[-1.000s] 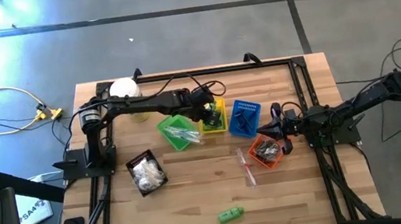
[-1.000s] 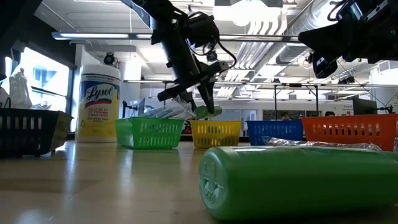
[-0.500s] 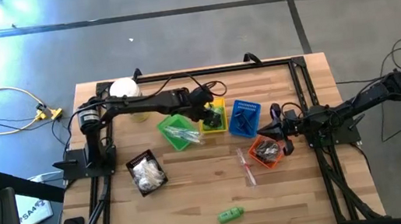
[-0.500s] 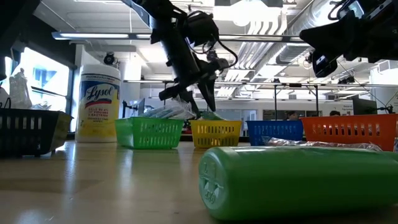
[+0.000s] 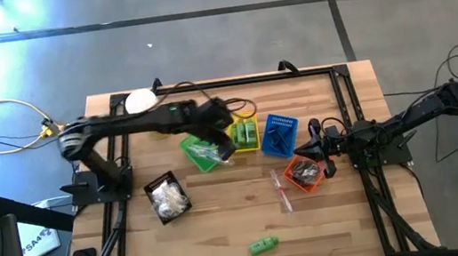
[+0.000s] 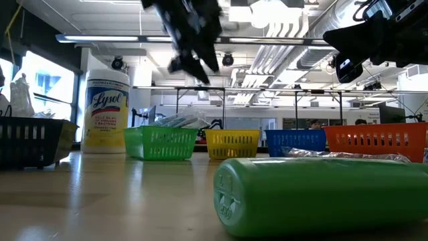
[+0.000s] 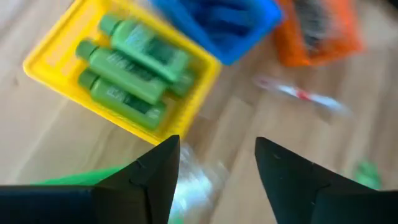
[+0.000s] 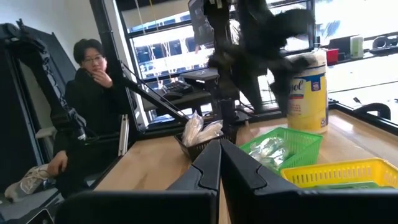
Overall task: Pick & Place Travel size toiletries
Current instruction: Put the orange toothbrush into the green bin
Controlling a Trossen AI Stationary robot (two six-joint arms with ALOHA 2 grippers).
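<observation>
My left gripper (image 5: 224, 146) (image 7: 216, 142) hangs open and empty, high above the near edges of the green basket (image 5: 201, 150) and the yellow basket (image 7: 56, 68). Four green bottles (image 7: 127, 68) lie in the yellow basket. One more green bottle (image 5: 264, 246) (image 6: 321, 197) lies on its side near the table's front edge. A clear-wrapped stick (image 5: 281, 191) lies flat on the wood at mid table. My right gripper (image 5: 302, 148) (image 8: 221, 152) waits shut at the right, between the blue basket and the orange one.
A blue basket (image 5: 279, 134), an orange basket (image 5: 304, 172) with dark pouches and a black basket (image 5: 167, 196) with white sachets stand around mid table. A big white jar (image 6: 107, 110) stands at the far left. A person sits beyond the table in the right wrist view.
My left gripper has let a green bottle drop from its fingertips into the yellow basket. It has then risen high above the baskets, drawn back toward the table's left and near edges, and rolled as it went.
</observation>
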